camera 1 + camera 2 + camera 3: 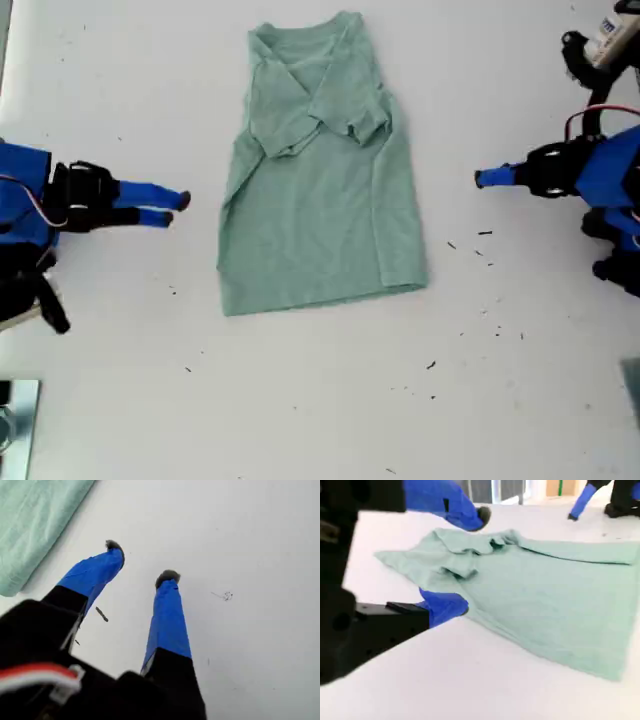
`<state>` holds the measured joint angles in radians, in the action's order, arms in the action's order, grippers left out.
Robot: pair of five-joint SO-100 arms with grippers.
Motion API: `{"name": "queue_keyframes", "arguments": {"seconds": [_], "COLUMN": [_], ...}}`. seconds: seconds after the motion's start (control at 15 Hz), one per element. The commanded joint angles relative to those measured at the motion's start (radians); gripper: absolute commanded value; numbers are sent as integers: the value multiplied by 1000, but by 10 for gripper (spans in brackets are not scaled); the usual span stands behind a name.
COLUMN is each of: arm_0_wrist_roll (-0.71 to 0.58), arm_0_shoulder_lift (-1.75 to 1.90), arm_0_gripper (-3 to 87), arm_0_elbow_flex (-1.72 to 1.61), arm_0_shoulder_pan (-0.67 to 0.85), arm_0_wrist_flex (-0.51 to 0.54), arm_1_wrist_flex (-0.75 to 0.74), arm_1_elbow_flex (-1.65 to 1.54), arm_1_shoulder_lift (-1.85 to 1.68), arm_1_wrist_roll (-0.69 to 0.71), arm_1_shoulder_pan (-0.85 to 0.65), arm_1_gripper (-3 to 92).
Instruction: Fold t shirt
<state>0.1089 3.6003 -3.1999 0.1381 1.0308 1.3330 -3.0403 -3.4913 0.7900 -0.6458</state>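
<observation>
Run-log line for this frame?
t shirt: flat on table, sleeves folded in | my first gripper: open, empty, beside cloth | my second gripper: open, empty, beside cloth

The pale green t shirt lies flat on the white table, neck toward the top, both sleeves folded in across the chest. At the exterior view's left my second gripper points at it, fingers apart. At the exterior view's right is my first gripper — neither touches the cloth.
</observation>
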Motion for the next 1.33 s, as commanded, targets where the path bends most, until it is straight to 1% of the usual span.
{"name": "queue_keyframes", "arguments": {"seconds": [0.0, 0.07, 0.13, 0.2, 0.27, 0.33, 0.4, 0.47, 0.53, 0.6, 0.67, 0.73, 0.8, 0.87, 0.93, 1.07, 1.13, 1.27], "arm_0_wrist_roll": [77, 35, -46, -18, 14, 86, 175, 239, 295, 327, 334, 287, 227, 210, 202, 187, 169, 137], "arm_0_shoulder_lift": [8, 8, 8, -9, -115, -347, -604, -842, -1043, -1183, -1295, -1381, -1428, -1471, -1505, -1562, -1588, -1660], "arm_0_gripper": [-2, 14, -1, -2, -2, -2, -2, -2, -2, -2, -2, -2, -2, 133, 237, 269, 272, 274], "arm_0_elbow_flex": [6, 31, 83, 129, 198, 318, 483, 684, 904, 1112, 1270, 1347, 1341, 1341, 1342, 1312, 1267, 1167], "arm_0_shoulder_pan": [40, -11, -55, -35, -29, -72, -146, -213, -265, -310, -333, -334, -322, -321, -314, -287, -270, -229], "arm_0_wrist_flex": [9, -2, -44, -9, 17, 35, 66, 133, 227, 302, 370, 397, 362, 333, 316, 295, 253, 127], "arm_1_wrist_flex": [5, 5, 5, 5, 5, 5, 5, 5, 5, 5, 5, 5, 5, 5, 5, 5, 5, 5], "arm_1_elbow_flex": [-66, -66, -66, -66, -66, -66, -66, -66, -66, -66, -66, -66, -66, -66, -66, -66, -66, -66], "arm_1_shoulder_lift": [-14, -14, -14, -14, -14, -14, -14, -14, -14, -14, -14, -14, -14, -14, -14, -14, -14, -14], "arm_1_wrist_roll": [14, 14, 14, 14, 14, 14, 14, 14, 14, 5, -91, -221, -285, -296, -287, -295, -296, -298], "arm_1_shoulder_pan": [5, 5, 5, 5, 5, 5, 5, 5, 5, 3, -3, 12, 21, 41, 49, 57, 58, 60], "arm_1_gripper": [164, 164, 164, 164, 164, 164, 164, 164, 164, 164, 164, 164, 164, 164, 164, 164, 164, 164]}}
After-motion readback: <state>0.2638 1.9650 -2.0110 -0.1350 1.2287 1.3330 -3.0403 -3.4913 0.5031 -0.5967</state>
